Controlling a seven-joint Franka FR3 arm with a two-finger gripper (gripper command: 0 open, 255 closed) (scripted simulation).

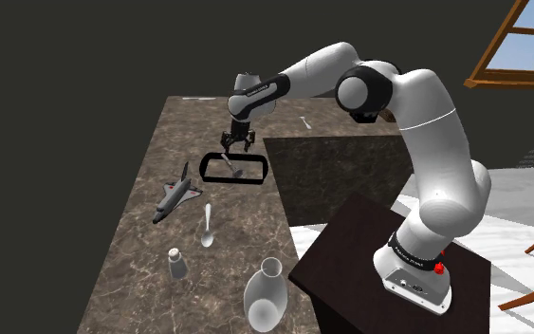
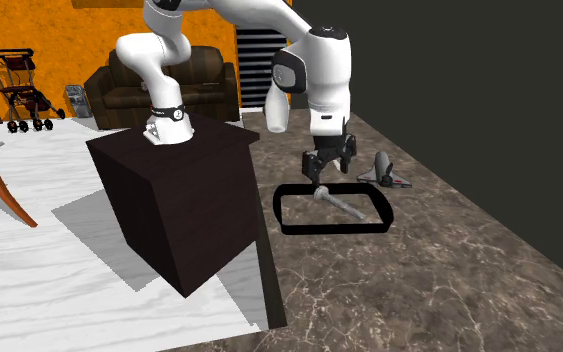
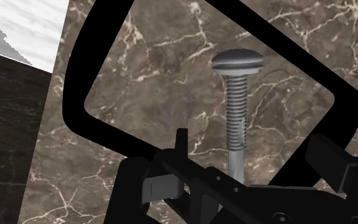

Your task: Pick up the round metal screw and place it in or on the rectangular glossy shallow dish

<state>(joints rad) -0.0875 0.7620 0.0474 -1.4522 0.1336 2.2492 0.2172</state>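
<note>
Fingers (image 3: 179, 149) of the gripper (image 2: 327, 163) stand spread, one on each side of the screw (image 3: 236, 114), and neither seems to touch its shaft. The grey screw lies inside the black rim of the dish (image 3: 74, 105) on the marbled worktop (image 1: 141, 275), its head pointing away from the hand. The placing looks done, so the step in hand is probably the retreat: rise straight up, fingers wide, so that nothing brushes the thread and rolls the screw.
</note>
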